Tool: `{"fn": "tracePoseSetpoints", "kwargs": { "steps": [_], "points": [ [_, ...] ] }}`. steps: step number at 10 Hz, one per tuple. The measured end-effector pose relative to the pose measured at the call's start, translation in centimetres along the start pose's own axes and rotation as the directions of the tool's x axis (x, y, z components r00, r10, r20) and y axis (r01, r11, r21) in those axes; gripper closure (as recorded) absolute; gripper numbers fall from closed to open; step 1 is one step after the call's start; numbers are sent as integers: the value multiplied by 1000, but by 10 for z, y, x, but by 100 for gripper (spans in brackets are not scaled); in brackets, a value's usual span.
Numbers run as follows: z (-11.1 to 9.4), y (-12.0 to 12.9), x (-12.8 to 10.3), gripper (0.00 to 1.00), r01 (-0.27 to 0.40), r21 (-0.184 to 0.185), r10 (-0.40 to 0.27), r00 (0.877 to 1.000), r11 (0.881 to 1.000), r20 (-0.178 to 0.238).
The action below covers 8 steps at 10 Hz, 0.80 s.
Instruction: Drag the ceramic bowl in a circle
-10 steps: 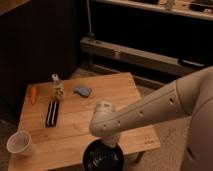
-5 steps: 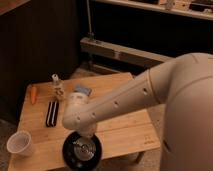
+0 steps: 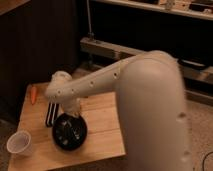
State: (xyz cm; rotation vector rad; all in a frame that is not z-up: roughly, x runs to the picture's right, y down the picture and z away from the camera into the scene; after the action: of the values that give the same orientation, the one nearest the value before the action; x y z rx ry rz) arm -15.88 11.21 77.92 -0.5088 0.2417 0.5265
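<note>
One closed tool hangs at the round, shallow, glossy black ceramic bowl on the wooden tabletop, seemingly to push it around, with no visible grip.

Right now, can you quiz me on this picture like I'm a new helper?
1. True or false: the cup sits inside the bowl.
2. Where is the tool? A) above the cup B) at the bowl C) resting on the floor
3. Fill in: in the picture, the cup stands to the ___ of the bowl.
Key: 1 false, they stand apart; 2 B, and the tool is shut; 3 left.
</note>
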Motion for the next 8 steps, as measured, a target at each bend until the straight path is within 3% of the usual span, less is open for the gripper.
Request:
{"fn": "tracePoseSetpoints", "kwargs": {
  "steps": [2, 4, 5, 8],
  "points": [
    [18, -38, -21, 86, -33, -9, 32, 999, 999, -41],
    [41, -66, -22, 86, -80, -15, 78, 992, 997, -100],
    [51, -76, -14, 86, -107, -18, 104, 987, 994, -125],
    [75, -106, 43, 86, -194, -24, 187, 965, 981, -186]
  ]
}}
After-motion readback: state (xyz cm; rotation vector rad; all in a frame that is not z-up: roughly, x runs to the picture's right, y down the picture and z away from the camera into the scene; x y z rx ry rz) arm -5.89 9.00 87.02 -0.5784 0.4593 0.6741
